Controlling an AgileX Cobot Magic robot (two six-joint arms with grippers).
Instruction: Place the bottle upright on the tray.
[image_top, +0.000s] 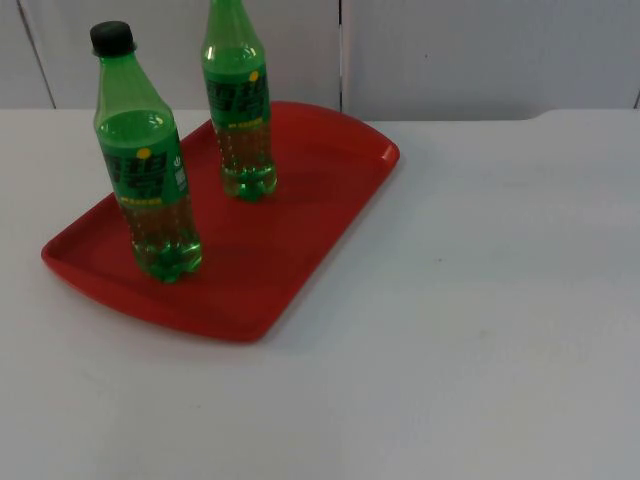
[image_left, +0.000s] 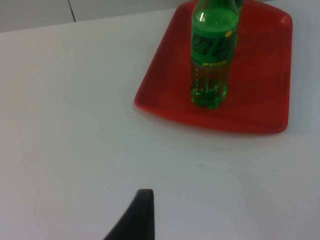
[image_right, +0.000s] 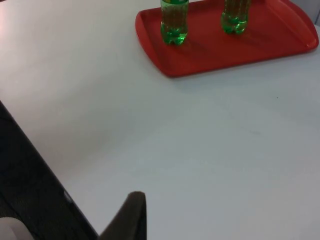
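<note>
Tray (image_top: 300, 270), red, sits on the white surface (image_top: 480, 330) w/ two green bottles upright on it. Near bottle (image_top: 148, 180) has a black cap and stands toward the tray's front-left part; far bottle (image_top: 238, 110) stands further back, its top cut off by the frame edge. They're apart, not touching.

Step in hand, as I judge it: placing looks done, both bottles on their bases inside the rim, nothing lying on the surface. Next move prob. calls for no more than keeping both arms clear of the tray so neither bottle gets knocked.

Left gripper: one black fingertip (image_left: 135, 220) low over bare surface, well apart from the tray; grasping nothing that I can see, but open vs clenched can't be told. Right gripper: same story, one fingertip (image_right: 127, 220) over bare surface near the surface's edge, well away from the tray; state can't be told. Both arms seem to be waiting.

Labels: green wraps w/ dark lettering and a small yellow dot; the writing is too small to read, brand not certain.
</note>
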